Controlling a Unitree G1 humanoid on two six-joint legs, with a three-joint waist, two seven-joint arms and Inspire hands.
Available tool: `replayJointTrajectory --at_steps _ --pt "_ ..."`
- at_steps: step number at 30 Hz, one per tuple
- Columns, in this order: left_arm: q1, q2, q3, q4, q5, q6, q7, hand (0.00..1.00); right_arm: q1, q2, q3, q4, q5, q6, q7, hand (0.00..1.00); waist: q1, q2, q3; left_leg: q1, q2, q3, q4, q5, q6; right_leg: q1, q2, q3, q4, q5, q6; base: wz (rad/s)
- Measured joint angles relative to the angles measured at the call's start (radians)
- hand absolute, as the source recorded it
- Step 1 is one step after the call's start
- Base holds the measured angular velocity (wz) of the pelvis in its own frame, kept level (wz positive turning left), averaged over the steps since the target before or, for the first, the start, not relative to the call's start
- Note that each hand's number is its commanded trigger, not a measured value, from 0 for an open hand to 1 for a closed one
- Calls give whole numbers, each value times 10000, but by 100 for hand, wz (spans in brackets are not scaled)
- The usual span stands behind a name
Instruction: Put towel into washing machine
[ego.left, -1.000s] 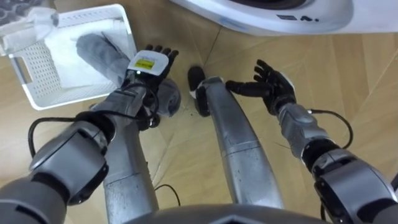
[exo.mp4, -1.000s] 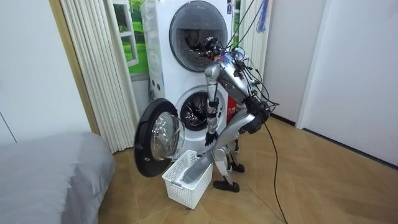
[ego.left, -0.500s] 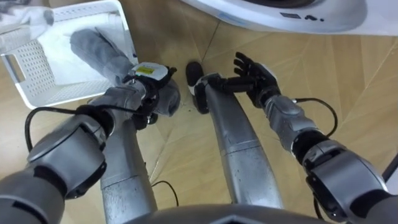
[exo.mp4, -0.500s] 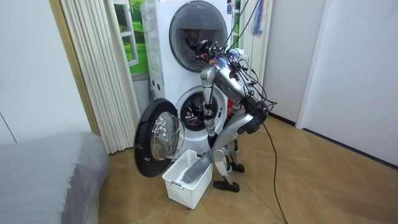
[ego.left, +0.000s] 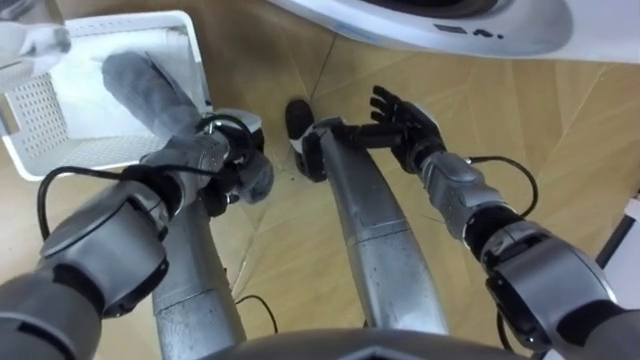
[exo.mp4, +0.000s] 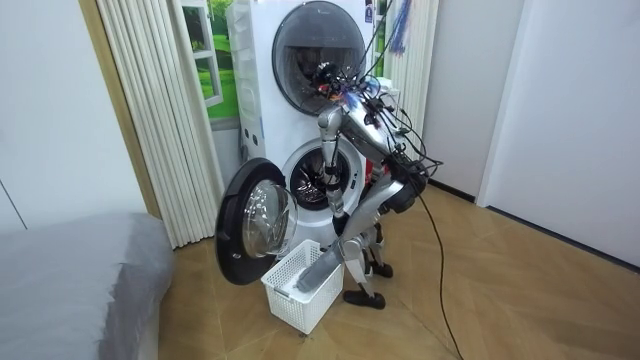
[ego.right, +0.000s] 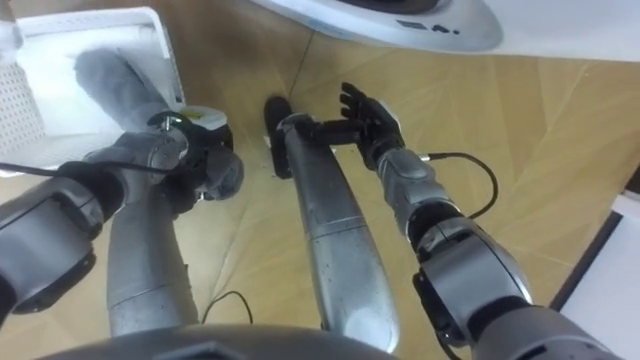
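A grey towel lies in a white basket and hangs over its near edge onto the wooden floor; the room view has the towel beside my feet. My left hand is down at the towel's hanging end, tipped forward with its back towards me. From the room view that arm reaches down close to the basket's edge. My right hand is open in the air, fingers spread, holding nothing. The washing machine stands just ahead, its round door swung open.
I stand bent forward in front of the open drum, with a second machine stacked above it. White cloth lies under the towel in the basket. A grey bed and ribbed panels are at the room view's left.
My left hand has tipped from lying flat over the towel's end to pointing downward. My right hand has drifted left and a little farther from me. The basket and towel have stayed in place.
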Motion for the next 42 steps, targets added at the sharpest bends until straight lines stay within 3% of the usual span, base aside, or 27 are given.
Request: replayJointTrajectory --at_steps 11,15,21,24,29,33,38,42 --pt "323 -234 -116 -19 59 -124 -5 100 497 100 169 25 -50 -12 -361 0 54 -1 -10 1346 7 -1 -475 49 0 1389 20 -66 -564 82 11 -2" --pt "549 -568 -102 72 41 -156 111 100 804 72 360 395 -43 -2 -362 0 308 9 -10 2474 -31 39 -1087 85 -21 2511 25 -91 -1162 132 47 -2" --pt "1400 -793 1182 36 6 -450 864 100 1376 -103 345 688 -478 0 -372 0 1072 234 -102 4351 -61 71 -2082 129 -94 4411 26 -307 -2172 166 77 -2" --pt "1784 -776 1712 24 14 -558 1303 100 1671 -336 359 615 -900 -36 -462 0 1270 526 -204 5077 -167 -76 -2590 241 -123 5277 -43 -543 -2720 193 112 18" --pt "1841 -599 2582 0 -271 -777 2011 100 1829 -657 344 622 -1308 -98 -454 0 1478 620 -190 5849 -276 -200 -3042 346 -116 6173 -158 -809 -3174 207 137 17" --pt "1851 -633 3317 -592 -1614 -862 2112 100 1950 -938 293 594 -1805 -111 -320 0 1681 717 -147 6328 -343 -241 -3285 363 -94 6699 -193 -878 -3443 214 201 4" --pt "2092 -835 3629 -1231 -3459 -1333 2088 100 2075 -928 281 284 -2331 -160 -346 0 1910 710 -149 6432 -416 -189 -3445 400 -74 6724 -256 -846 -3458 206 234 1" --pt "2492 -1009 3816 -1573 -4785 -1661 1370 100 2153 -798 140 283 -2883 -160 -358 0 1982 683 -156 6491 -463 -210 -3412 423 -83 6740 -396 -1118 -3295 192 255 3"
